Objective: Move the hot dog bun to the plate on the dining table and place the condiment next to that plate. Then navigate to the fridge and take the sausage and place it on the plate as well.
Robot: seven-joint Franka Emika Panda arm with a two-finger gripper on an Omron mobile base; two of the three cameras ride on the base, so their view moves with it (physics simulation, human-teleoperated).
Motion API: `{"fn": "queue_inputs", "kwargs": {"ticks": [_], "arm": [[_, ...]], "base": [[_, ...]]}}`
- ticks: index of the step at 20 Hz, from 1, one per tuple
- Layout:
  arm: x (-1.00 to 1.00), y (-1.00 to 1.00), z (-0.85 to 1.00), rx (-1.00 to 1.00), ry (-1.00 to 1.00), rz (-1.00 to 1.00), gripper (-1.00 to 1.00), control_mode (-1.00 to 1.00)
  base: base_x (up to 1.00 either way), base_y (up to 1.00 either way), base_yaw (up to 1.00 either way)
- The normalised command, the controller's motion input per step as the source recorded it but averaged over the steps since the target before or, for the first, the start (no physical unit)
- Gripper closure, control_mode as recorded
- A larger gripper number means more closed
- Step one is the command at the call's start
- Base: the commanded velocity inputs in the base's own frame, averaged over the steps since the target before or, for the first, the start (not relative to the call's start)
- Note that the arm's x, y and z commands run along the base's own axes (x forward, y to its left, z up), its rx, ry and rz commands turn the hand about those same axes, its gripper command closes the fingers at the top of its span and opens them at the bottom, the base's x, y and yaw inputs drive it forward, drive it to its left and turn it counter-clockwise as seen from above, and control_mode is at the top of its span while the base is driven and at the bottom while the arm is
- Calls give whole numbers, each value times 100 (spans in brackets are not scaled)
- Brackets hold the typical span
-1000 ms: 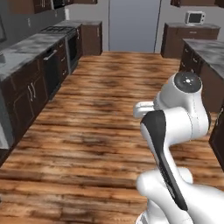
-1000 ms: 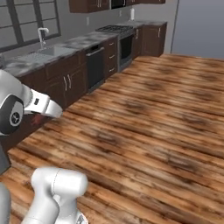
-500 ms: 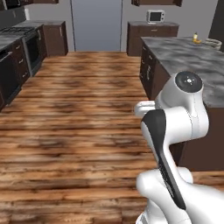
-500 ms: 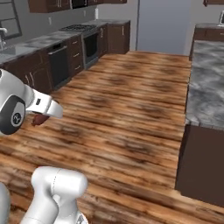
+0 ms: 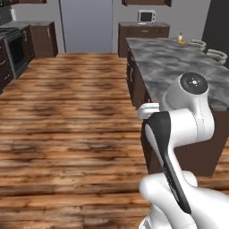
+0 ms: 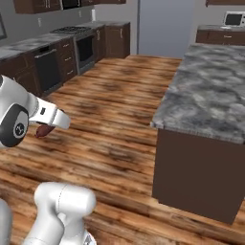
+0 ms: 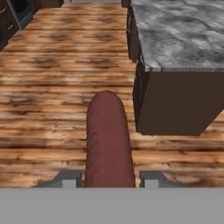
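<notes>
while the arm stands over the wood floor (image 5: pixel 67 116) beside the dining table (image 5: pixel 179 67), the gripper (image 7: pixel 107 178) pinches the sausage (image 7: pixel 108 140) between its two fingers (image 7: pixel 65 178), the dark red cylinder reaching out toward the near corner of the table. seen from the right, the sausage's tip (image 6: pixel 44 130) pokes from under the white hand, well short of the table. the condiment (image 5: pixel 180 39) stands at the table's far end, and a low cabinet with a microwave on it stands past that end, against the back wall.
</notes>
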Motion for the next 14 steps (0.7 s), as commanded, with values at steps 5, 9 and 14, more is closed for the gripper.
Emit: {"fn": "queue_inputs", "kwargs": {"ticks": [5, 9, 14], "arm": [[0, 0, 0, 0, 0, 0, 100, 100], [0, 0, 0, 0, 0, 0, 100, 100], [0, 0, 0, 0, 0, 0, 100, 100]], "base": [[30, -100, 0], [35, -100, 0], [39, -100, 0]]}}
